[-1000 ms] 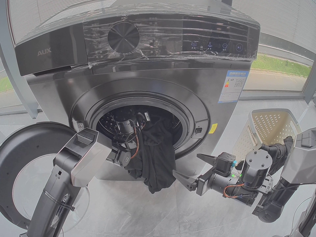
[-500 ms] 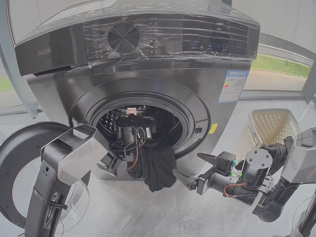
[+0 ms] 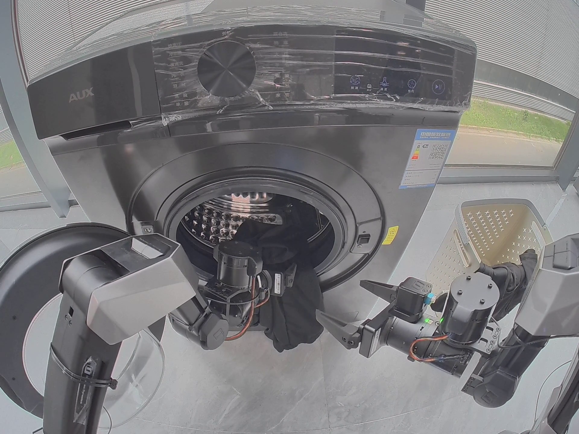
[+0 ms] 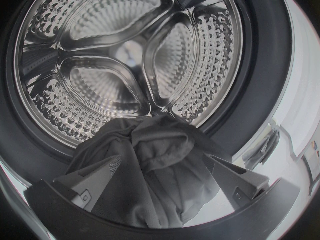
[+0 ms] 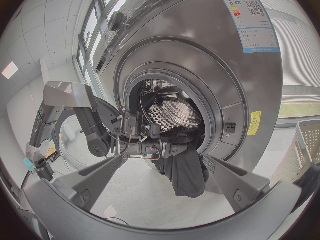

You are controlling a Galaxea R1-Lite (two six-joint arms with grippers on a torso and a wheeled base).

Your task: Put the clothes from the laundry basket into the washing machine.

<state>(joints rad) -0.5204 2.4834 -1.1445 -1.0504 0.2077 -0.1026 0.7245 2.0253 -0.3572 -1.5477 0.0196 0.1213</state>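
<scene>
The washing machine (image 3: 253,122) stands with its door (image 3: 30,308) swung open to the left. A black garment (image 3: 295,320) drapes over the lower lip of the drum (image 4: 126,50), part inside and part hanging down outside. My left gripper (image 4: 161,157) is open just in front of the opening, its fingers wide on either side of the cloth (image 4: 160,170) without clamping it. My right gripper (image 3: 342,301) is open and holds nothing, low and right of the hanging cloth. The laundry basket (image 3: 482,209) sits at the right with another black garment (image 3: 509,281) over its near rim.
The round door takes up the floor space at the left beside my left arm. Pale tiled floor (image 3: 253,381) lies open in front of the machine. The basket (image 5: 308,140) stands close to the machine's right front corner.
My left gripper has drawn back out of the drum and dropped lower, leaving the black garment over the lip with less hanging outside. The right arm has not moved.
</scene>
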